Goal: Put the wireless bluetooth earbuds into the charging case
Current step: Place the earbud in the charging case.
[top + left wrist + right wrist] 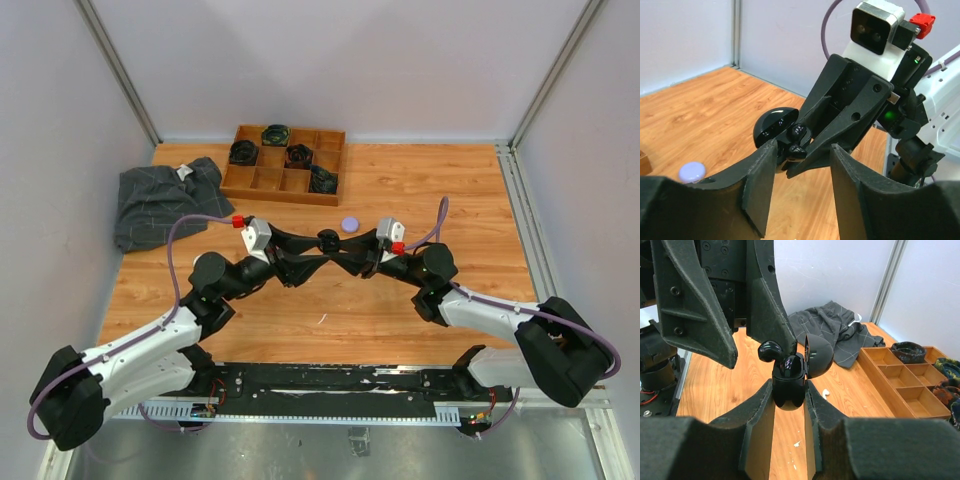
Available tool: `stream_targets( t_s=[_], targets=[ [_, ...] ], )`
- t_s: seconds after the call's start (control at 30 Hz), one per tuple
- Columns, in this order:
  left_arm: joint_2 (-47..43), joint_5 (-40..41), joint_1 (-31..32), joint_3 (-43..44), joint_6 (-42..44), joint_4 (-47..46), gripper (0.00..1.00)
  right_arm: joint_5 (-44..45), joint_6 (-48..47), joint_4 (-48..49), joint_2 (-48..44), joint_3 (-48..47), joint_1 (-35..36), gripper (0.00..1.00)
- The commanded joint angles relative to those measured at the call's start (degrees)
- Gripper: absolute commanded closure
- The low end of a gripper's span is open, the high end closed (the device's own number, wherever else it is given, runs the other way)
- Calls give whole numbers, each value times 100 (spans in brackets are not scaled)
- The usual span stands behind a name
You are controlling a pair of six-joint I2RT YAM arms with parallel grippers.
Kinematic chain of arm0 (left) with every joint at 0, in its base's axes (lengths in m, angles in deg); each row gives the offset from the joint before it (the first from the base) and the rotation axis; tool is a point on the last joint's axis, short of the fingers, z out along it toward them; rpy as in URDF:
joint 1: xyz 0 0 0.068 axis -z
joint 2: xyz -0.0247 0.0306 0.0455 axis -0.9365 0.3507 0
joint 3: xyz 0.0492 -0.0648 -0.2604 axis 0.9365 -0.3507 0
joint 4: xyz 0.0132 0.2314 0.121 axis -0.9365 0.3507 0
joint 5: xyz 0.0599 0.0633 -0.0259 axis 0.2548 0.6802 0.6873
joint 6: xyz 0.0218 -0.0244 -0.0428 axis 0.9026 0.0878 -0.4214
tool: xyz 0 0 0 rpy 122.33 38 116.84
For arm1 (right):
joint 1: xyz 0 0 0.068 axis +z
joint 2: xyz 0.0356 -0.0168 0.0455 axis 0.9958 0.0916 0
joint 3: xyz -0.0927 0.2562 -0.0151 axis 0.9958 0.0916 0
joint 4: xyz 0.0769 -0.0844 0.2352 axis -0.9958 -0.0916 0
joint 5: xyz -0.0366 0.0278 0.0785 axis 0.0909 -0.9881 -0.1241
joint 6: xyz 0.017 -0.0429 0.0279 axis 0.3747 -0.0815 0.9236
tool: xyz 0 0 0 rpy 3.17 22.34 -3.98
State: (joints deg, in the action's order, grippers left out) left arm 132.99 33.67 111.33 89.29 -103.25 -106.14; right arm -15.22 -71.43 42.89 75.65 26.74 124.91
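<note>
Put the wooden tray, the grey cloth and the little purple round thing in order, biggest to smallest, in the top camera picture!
1. Grey cloth and wooden tray: they look about the same size here, too close to rank.
2. Purple round thing: by far the smallest.

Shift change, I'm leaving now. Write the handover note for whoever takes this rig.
Left gripper: open, empty, close by the case.
Right gripper: shut on the black charging case, lid open, held off the table.
Earbuds: one black earbud looks seated in the case; a second earbud sticks up at its rim.
Done: both are at the case.
Left: probably seat the second fully, then close the lid.
</note>
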Motion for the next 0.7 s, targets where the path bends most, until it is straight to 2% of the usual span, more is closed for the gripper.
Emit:
stream_targets(
  t_s=[0.0,0.2,0.3,0.5,0.67],
  targets=[
    [-379,544,50,14,-171,445,46,116,-136,435,-61,-1,71,99],
    [-847,1195,50,251,-324,1513,31,94,-216,322,-94,-28,75,99],
    [-892,1121,50,273,-418,1549,23,99,-213,322,-65,-37,73,99],
    [-624,1128,50,429,-530,1540,14,98,-204,340,-63,-20,72,99],
    [-357,1178,50,597,-606,1527,12,99,-208,341,-72,-6,72,99]
  ],
)
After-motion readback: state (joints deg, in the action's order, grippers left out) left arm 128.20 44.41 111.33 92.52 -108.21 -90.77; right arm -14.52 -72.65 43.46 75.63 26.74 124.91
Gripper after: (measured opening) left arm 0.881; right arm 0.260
